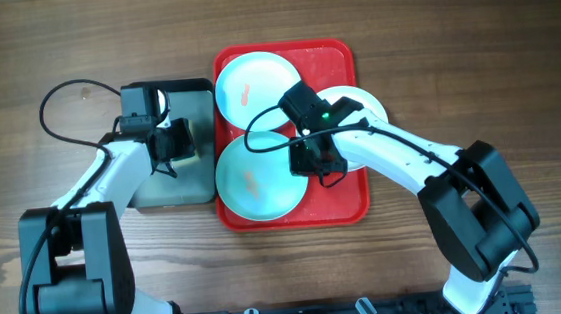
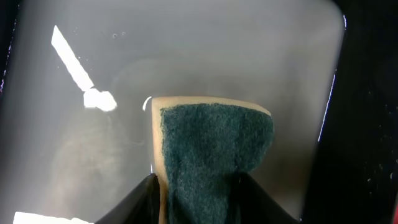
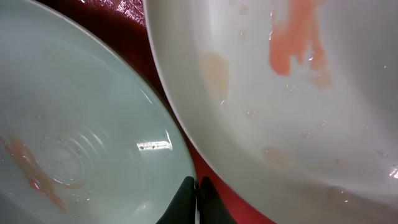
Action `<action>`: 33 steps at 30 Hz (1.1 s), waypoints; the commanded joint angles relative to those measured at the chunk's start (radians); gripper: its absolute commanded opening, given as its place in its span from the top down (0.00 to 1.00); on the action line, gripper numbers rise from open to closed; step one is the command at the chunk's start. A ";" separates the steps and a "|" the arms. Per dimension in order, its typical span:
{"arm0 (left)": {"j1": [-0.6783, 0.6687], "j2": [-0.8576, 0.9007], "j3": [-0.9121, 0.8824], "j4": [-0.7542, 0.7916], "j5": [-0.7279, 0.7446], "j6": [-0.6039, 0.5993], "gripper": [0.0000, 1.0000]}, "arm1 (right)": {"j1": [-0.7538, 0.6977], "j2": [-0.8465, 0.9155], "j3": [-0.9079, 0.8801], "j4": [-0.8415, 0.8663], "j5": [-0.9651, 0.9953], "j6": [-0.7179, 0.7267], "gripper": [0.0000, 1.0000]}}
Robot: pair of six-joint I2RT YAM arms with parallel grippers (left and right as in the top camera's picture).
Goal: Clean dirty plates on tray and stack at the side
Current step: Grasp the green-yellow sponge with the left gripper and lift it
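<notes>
Bright, even overhead light; wrist views dimmer, softer.
Glare streaks the grey tray [image 2: 186,50]; a glint marks the blue plate [image 3: 81,124]; corners go dark.

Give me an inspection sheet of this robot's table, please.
Surface: wooden table, grey tray left of the red tray.
Job's things: upper blue plate, lower blue plate and white plate on the red tray, all smeared reddish; the white one overhangs its right rim.
Clutter: nothing seen.
Grippers: left gripper shut on a sponge over the grey tray; right gripper shut, low between lower blue plate and white plate.
Cables: black cable loops by the left arm.
Surroundings: nothing seen.
</notes>
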 commanded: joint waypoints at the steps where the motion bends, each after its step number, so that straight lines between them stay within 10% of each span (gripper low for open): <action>1: 0.005 0.008 -0.008 -0.011 -0.013 0.012 0.78 | -0.002 0.021 -0.003 0.016 -0.027 0.013 0.96; 10: 0.005 0.014 -0.008 -0.044 -0.013 0.012 0.66 | -0.002 0.021 -0.003 0.015 -0.027 0.013 0.96; 17: 0.005 0.014 -0.008 -0.041 -0.013 0.013 0.84 | -0.002 0.021 -0.003 0.015 -0.027 0.010 0.95; 20: 0.005 0.014 -0.008 -0.038 -0.014 0.013 0.62 | -0.002 0.021 -0.003 0.015 -0.027 0.010 0.95; 24: 0.005 0.019 -0.010 -0.039 -0.013 0.013 0.61 | -0.002 0.021 -0.003 0.014 -0.027 0.011 0.90; 33: 0.005 0.028 -0.014 -0.036 -0.013 0.012 0.87 | -0.002 0.021 -0.003 0.012 -0.027 0.011 0.84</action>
